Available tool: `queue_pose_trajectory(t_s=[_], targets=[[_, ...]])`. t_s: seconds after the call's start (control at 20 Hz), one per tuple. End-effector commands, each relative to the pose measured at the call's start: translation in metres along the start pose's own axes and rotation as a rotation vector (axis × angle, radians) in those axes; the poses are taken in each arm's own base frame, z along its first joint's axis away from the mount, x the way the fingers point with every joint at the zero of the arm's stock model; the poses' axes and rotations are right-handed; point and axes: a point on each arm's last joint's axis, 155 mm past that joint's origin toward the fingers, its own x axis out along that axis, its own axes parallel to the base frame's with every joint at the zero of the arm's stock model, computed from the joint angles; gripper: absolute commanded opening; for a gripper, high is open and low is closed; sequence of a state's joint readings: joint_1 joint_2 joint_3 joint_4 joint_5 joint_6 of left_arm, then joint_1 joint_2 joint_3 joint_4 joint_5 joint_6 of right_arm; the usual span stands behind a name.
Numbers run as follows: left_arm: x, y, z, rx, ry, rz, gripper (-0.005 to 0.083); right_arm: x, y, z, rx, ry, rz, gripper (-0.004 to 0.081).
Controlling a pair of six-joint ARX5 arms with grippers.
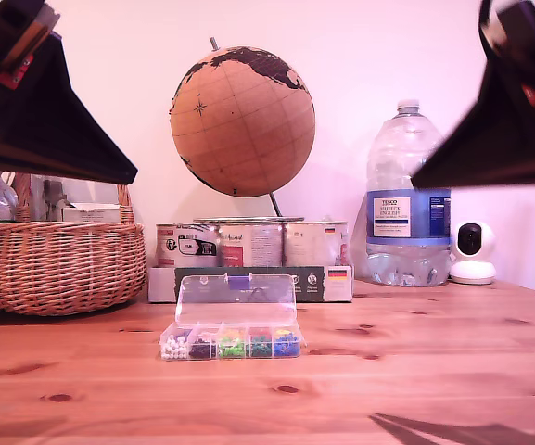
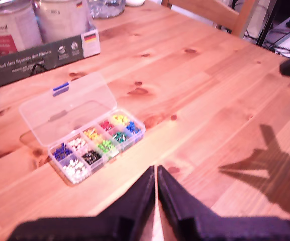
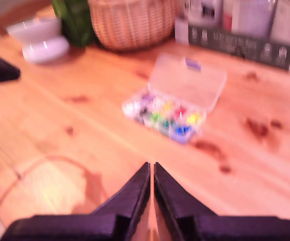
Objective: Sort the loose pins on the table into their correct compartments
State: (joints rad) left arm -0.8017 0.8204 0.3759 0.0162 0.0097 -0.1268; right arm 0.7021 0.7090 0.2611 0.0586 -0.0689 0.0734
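The clear organiser box (image 1: 232, 341) stands mid-table with its lid tipped open. Its compartments (image 2: 97, 145) hold white, dark, green, yellow, red and blue pins; the second wrist view shows them blurred (image 3: 165, 115). I cannot make out any loose pins on the pine table (image 1: 434, 371). My first gripper (image 2: 156, 173) hangs shut and empty above the wood, short of the box. My second gripper (image 3: 151, 168) is also shut and empty, on the box's other side. Both arms show as dark shapes at the exterior view's upper left (image 1: 54, 120) and upper right (image 1: 508, 130).
A wicker basket (image 1: 63, 264) sits at the exterior view's left. Behind the box are a cork globe (image 1: 242, 120) and tins in a dark carton (image 1: 248, 283). A water bottle (image 1: 408, 204) and a white camera (image 1: 472, 252) stand at the right. A chair (image 2: 220, 12) stands beyond the table.
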Motion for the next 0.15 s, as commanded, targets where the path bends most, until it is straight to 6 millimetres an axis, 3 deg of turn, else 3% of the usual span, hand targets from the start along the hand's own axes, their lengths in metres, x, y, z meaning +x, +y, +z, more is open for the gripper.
queue_pose_trajectory(t_s=[0.0, 0.1], targets=[[0.0006, -0.0004, -0.0021, 0.004, 0.007, -0.003, -0.0021, 0.0005, -0.0004, -0.0132, -0.001, 0.037, -0.001, -0.0012], [0.0006, -0.0004, -0.0020, 0.004, 0.007, -0.003, -0.0021, 0.0001, -0.0010, -0.0201, 0.001, 0.064, -0.003, -0.0012]])
